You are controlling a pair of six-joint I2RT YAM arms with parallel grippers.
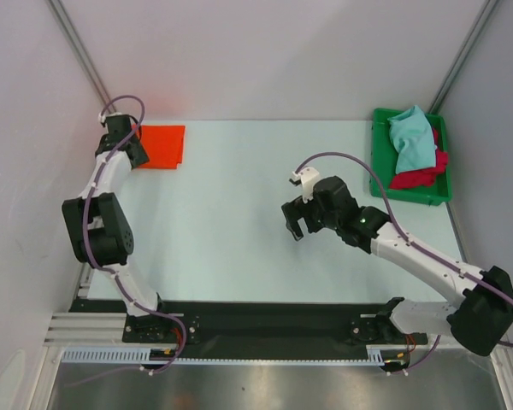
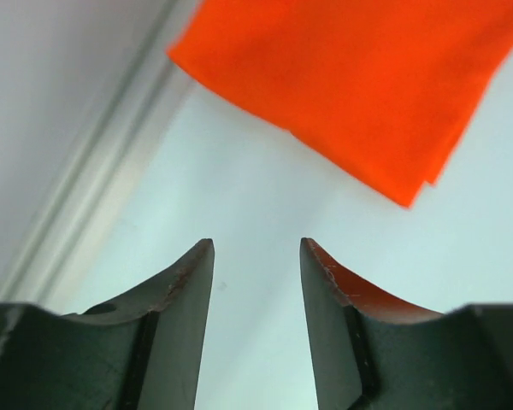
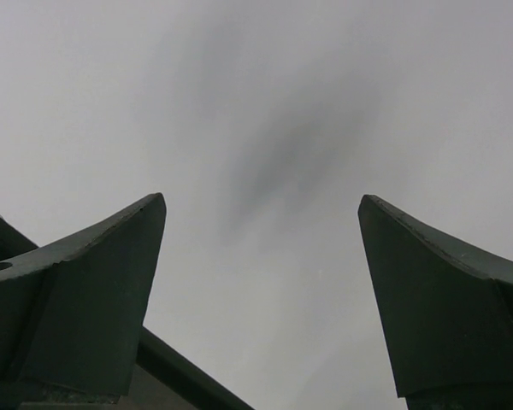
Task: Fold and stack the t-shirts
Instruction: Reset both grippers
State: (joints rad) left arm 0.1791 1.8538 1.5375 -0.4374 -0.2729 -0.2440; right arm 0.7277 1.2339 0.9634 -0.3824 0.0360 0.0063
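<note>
A folded bright orange t-shirt lies flat at the far left of the table. My left gripper hovers just beside its left edge, jaws apart with only bare table between them. A light teal t-shirt lies crumpled on top of a crimson red t-shirt in the green tray at the far right. Over the middle of the table my right gripper stands wide open and empty, its wrist view showing only bare table and the black rail.
White enclosure walls close in the table on the left, back and right. The left wall's base runs close beside the left gripper. Both arm bases sit on the black rail at the near edge.
</note>
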